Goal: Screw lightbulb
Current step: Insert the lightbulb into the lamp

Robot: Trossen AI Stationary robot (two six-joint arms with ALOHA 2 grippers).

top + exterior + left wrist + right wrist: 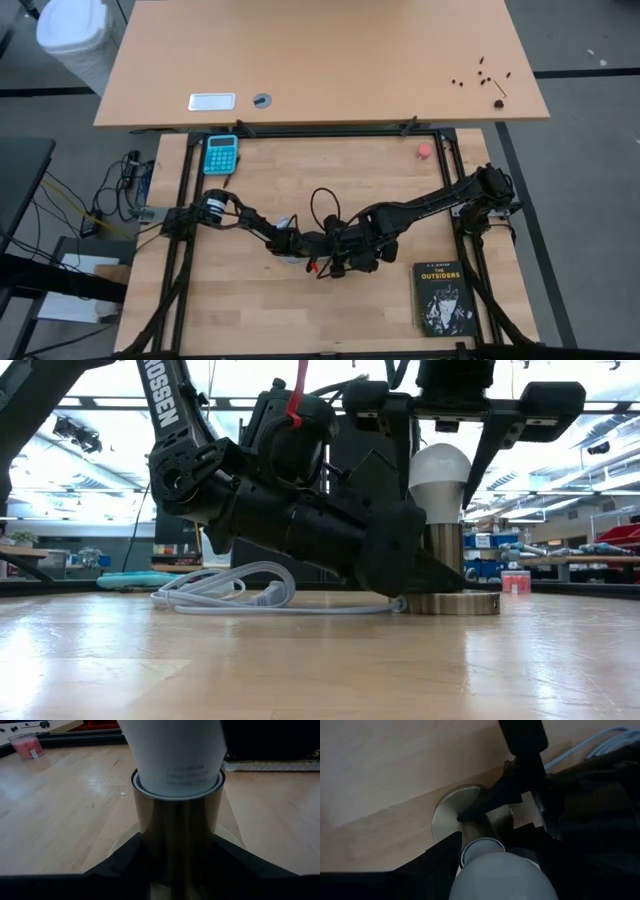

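Standing slightly tilted in the socket (445,548), the bulb (440,480) is surrounded from above by the open right pincer (455,420); the left pincer (175,865) clamps the socket stem. Cord (225,590) trails over the wooden table (300,660), shelves behind.

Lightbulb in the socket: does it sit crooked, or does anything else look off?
Slightly crooked. The lightbulb stands in the socket with a slight tilt. The left tool clamps the socket's stem, the right tool is open around the bulb from above, and the white cord lies loosely beside them.
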